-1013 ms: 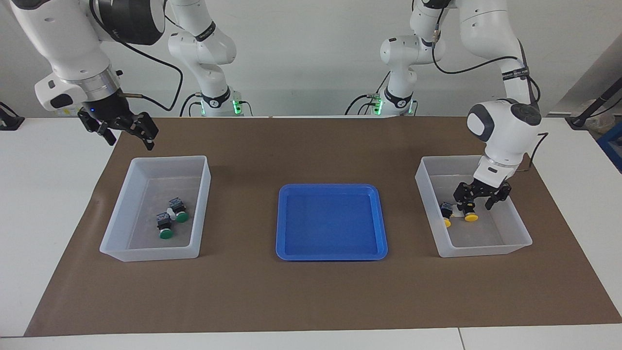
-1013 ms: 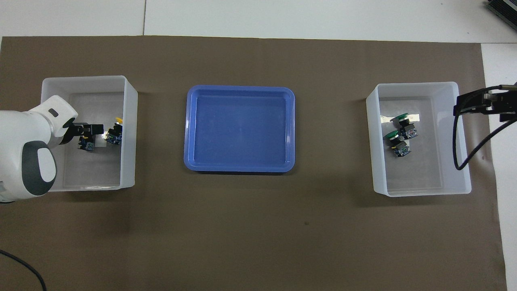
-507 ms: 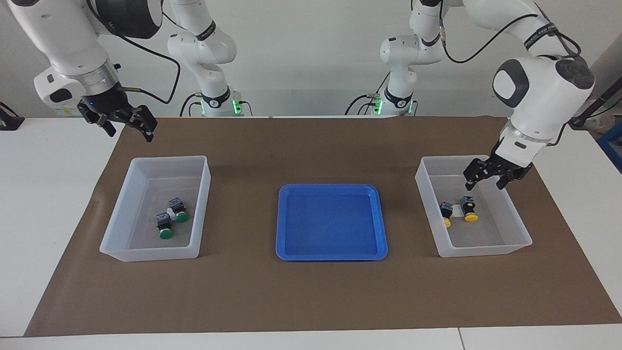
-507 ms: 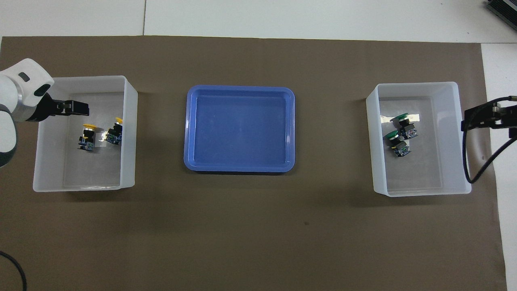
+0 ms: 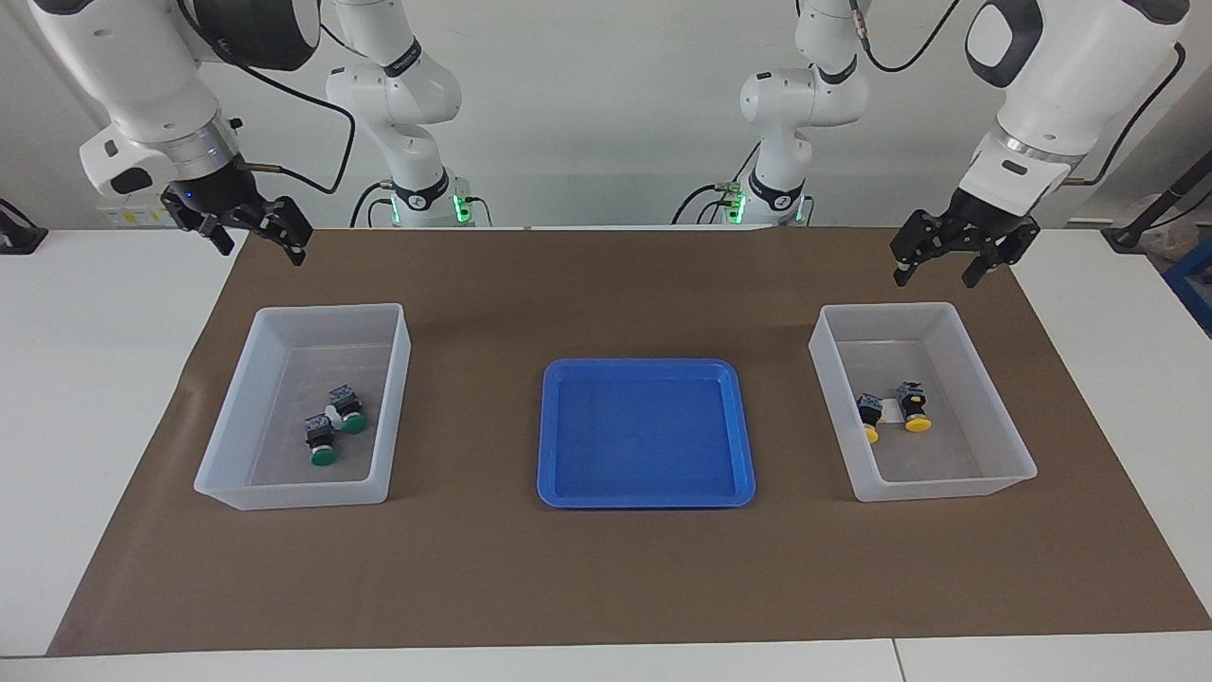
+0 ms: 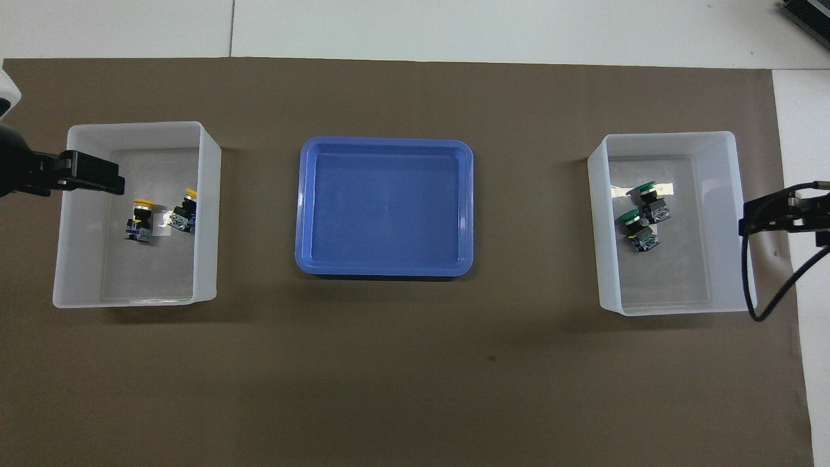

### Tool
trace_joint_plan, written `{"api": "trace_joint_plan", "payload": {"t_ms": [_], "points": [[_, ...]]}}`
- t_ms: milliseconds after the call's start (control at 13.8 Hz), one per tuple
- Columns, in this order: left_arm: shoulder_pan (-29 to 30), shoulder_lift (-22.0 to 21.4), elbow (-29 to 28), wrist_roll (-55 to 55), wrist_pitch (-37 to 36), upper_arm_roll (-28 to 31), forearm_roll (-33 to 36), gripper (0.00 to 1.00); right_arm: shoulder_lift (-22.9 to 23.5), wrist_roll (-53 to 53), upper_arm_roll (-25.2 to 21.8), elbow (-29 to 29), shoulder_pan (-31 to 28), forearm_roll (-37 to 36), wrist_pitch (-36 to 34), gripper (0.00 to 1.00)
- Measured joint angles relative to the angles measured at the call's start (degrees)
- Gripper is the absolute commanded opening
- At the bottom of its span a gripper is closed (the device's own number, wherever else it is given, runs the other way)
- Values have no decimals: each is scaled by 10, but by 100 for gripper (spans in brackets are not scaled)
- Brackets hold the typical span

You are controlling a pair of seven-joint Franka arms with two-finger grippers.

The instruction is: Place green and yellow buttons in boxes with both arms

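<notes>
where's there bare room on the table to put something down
The blue tray at the middle holds nothing. Brown mat lies bare between the tray and each box, and along the edge farthest from the robots. It is crowded only inside the boxes: green buttons in one box, yellow buttons in the other box.

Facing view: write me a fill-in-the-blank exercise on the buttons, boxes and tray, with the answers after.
1. The box at the right arm's end holds two buttons with ____ caps.
2. The box at the left arm's end holds ____ yellow buttons.
3. The blue tray between the boxes holds ____ buttons.
4. The left gripper, jaws open, holds ____.

Answers: green; two; no; nothing
</notes>
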Motion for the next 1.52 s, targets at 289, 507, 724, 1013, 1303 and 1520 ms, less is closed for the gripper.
{"api": "trace_joint_plan", "payload": {"t_ms": [289,507,724,1013,1303,1520], "points": [[-13,-5,-26,-14,0,-1,0,100,-2,0,-1,-9,0,0,-1,100],[-22,-5,-26,-14,0,-1,0,100,-3,0,-1,-9,2,0,-1,100],[-23,-6,-26,-14,3,-1,0,100,-3,0,-1,-9,4,0,-1,100],[-23,-6,-27,-14,9,-1,0,100,-3,0,-1,-9,4,0,-1,100],[-24,-6,-34,-14,16,-1,0,100,-3,0,-1,-9,4,0,-1,100],[-26,-6,-35,-14,17,1,0,100,-3,0,-1,-9,4,0,-1,100]]}}
